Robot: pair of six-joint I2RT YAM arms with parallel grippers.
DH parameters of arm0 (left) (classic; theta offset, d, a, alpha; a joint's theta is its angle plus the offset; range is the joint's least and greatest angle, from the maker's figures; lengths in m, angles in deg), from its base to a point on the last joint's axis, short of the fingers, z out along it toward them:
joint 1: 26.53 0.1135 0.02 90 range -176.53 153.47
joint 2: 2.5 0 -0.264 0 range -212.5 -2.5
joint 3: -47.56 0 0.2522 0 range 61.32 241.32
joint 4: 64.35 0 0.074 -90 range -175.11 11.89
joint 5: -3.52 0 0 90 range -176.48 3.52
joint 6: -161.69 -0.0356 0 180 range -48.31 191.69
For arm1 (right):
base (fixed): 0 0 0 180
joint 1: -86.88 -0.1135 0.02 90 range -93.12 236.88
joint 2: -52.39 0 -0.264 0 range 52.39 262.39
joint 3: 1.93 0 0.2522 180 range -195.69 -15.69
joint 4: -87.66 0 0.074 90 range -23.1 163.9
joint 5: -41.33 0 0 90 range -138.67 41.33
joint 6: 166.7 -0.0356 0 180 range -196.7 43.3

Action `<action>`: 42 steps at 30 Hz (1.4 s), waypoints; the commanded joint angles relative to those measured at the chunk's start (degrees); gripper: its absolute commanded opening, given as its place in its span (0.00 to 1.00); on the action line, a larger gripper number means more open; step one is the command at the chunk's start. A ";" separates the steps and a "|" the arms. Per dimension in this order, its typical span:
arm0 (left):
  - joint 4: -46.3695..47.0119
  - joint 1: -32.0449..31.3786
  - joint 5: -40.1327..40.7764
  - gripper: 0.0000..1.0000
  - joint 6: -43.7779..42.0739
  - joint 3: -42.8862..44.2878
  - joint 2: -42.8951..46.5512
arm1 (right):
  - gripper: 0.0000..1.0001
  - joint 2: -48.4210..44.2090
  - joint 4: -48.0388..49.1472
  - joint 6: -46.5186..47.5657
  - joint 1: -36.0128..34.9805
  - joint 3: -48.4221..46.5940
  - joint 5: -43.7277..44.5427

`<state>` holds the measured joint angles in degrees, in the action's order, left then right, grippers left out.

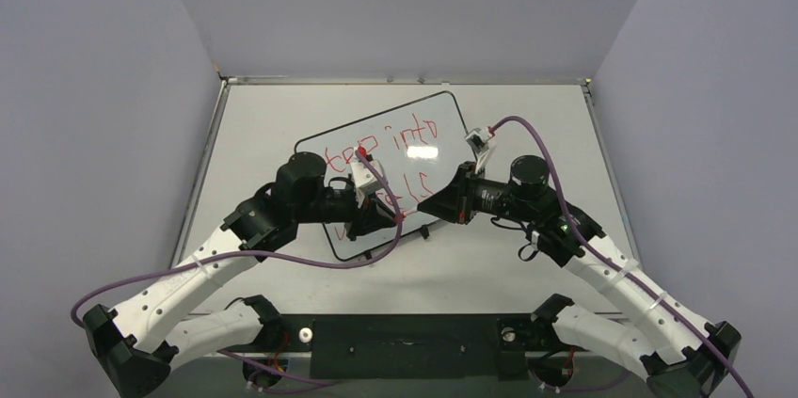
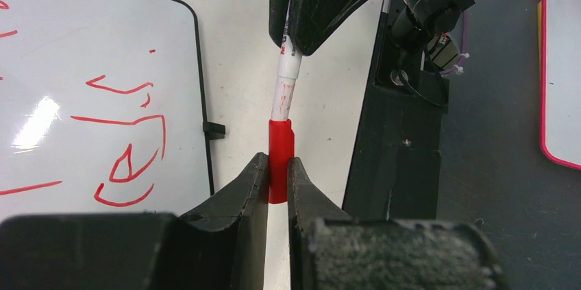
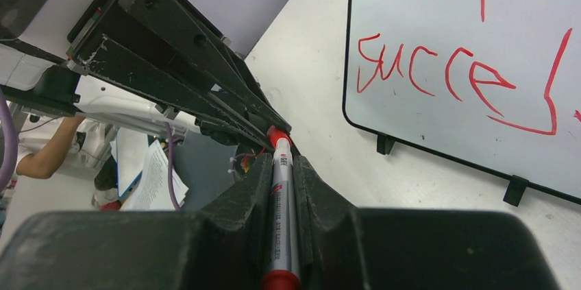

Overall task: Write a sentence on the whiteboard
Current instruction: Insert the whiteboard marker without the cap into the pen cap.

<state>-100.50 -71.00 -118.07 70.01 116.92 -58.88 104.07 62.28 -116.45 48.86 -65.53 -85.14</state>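
The whiteboard [image 1: 442,125] lies tilted in the middle of the table. The sentence [image 1: 391,142] runs across it in red, in two lines; the lower line [image 3: 438,70] shows in the right wrist view, and a few strokes [image 2: 127,139] in the left wrist view. Both grippers meet above the board, just inside its near edge, on one marker. My left gripper [image 2: 277,160] [image 1: 375,214] is shut on the red cap [image 2: 281,146]. My right gripper [image 3: 281,160] [image 1: 440,205] is shut on the grey marker barrel [image 3: 281,221]. The cap [image 3: 279,138] sits at the barrel's tip.
Small black feet [image 3: 386,143] [image 3: 512,190] stick out of the board's near edge. A black base plate [image 1: 395,342] lines the table's near edge. Purple cables [image 1: 527,130] loop over both arms. Beyond the table's edge are papers [image 3: 147,173] and a pink-edged board [image 2: 562,64].
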 commanded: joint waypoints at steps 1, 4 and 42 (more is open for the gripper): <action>3.58 0.42 -1.58 0.00 0.25 -0.46 0.87 | 0.00 0.91 4.69 -0.56 -0.79 0.80 -1.30; 3.92 0.44 -1.69 0.00 0.27 -0.65 1.42 | 0.00 1.20 5.91 -1.07 -0.87 1.55 -1.62; 7.26 0.63 7.62 0.00 -0.97 -3.38 8.56 | 0.00 16.55 18.23 -8.75 -16.96 2.35 4.50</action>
<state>-109.53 -69.86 -113.59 69.51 111.89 -52.37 116.88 78.93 -121.89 37.84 -60.81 -81.01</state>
